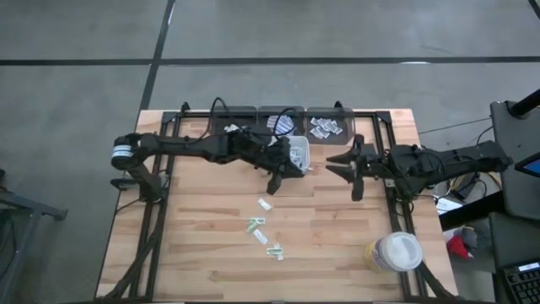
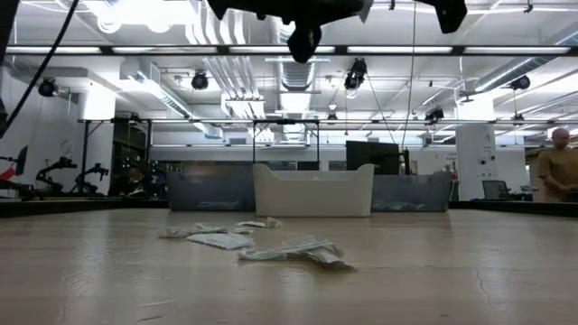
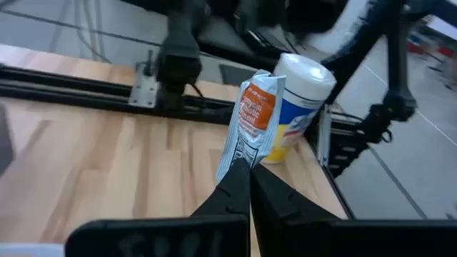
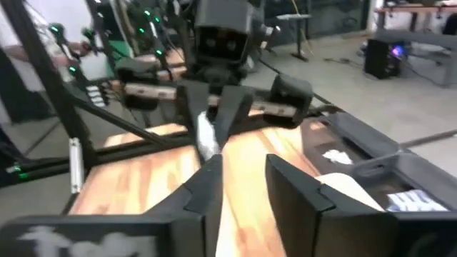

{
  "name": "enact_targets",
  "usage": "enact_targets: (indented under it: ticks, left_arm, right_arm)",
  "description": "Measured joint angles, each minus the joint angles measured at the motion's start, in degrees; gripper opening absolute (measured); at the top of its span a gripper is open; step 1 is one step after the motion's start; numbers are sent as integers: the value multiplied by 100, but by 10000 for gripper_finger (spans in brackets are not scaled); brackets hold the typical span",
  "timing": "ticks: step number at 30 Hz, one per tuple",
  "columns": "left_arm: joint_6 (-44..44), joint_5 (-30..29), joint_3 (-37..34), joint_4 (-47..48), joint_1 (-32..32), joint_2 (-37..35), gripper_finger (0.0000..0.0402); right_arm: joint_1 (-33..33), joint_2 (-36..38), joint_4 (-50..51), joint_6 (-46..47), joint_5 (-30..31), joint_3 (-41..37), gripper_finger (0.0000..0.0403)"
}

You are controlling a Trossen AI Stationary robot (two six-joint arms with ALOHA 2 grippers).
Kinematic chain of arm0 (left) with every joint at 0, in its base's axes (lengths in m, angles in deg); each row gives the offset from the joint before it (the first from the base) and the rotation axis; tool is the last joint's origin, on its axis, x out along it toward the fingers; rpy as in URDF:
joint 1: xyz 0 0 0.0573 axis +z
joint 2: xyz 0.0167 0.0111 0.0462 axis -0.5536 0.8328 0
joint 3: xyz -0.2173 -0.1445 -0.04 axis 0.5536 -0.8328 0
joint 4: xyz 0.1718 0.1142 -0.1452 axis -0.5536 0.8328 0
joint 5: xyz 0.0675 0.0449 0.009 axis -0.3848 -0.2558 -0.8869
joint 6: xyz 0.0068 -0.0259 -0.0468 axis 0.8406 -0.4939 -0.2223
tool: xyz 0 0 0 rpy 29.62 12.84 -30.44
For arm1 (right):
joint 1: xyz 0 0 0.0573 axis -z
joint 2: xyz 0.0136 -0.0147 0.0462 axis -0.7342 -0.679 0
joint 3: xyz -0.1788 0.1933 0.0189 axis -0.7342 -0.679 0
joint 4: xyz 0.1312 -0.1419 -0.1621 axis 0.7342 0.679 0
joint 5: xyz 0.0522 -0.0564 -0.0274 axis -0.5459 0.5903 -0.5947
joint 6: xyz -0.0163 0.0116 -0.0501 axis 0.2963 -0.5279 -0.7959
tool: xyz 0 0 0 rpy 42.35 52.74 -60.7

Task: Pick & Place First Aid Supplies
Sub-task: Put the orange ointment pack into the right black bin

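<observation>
My left gripper (image 3: 249, 171) is shut on one sachet (image 3: 251, 118), white with an orange band and black print, above the table's middle beside the white bin (image 1: 298, 152). In the high view this gripper (image 1: 275, 179) is at the bin's near edge. My right gripper (image 1: 331, 163) hovers open just right of the bin and faces the left one; its wrist view shows the open fingers (image 4: 243, 185) and the held sachet (image 4: 206, 135) beyond. Several loose sachets (image 1: 260, 228) lie flat on the wood nearer the near edge, also in the low view (image 2: 262, 244). My left gripper pinches the sachet's lower end (image 3: 239, 155) between its two fingertips (image 3: 232, 187). The sachet stands out beyond the fingertips, slightly creased, and is lifted clear of the table.
Three dark bins (image 1: 283, 121) line the far edge; all hold sachets. The white bin (image 2: 313, 190) stands in front of them. A white round lidded tub (image 1: 394, 252) stands near the right near corner, also in the left wrist view (image 3: 301, 100). Black frame rails (image 1: 390, 198) run along both sides.
</observation>
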Motion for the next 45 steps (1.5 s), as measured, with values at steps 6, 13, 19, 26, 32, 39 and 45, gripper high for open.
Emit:
enact_targets:
  ticks: [6, 13, 19, 26, 32, 39, 45]
  left_arm:
    - [189, 287, 243, -15, 95, 108, 0]
    - [220, 440, 234, -470, 139, 128, 0]
    - [197, 627, 232, -544, 135, 128, 0]
    - [189, 629, 235, -618, 135, 128, 0]
    - [189, 693, 292, -646, 135, 126, 0]
    - [175, 710, 307, -640, 135, 126, 0]
    - [162, 709, 298, -707, 135, 119, 0]
  right_arm:
    - [161, -192, 575, -20, -193, 702, 161]
    - [166, -627, 790, 24, -341, 1131, 201]
    - [238, -1060, 823, -14, -354, 1479, 216]
    - [234, -1402, 1085, -20, -478, 1842, 221]
    - [236, -1576, 1124, -17, -480, 1959, 221]
    - [238, -1641, 1132, -20, -514, 2012, 204]
    - [238, -1639, 1118, -18, -520, 1986, 146]
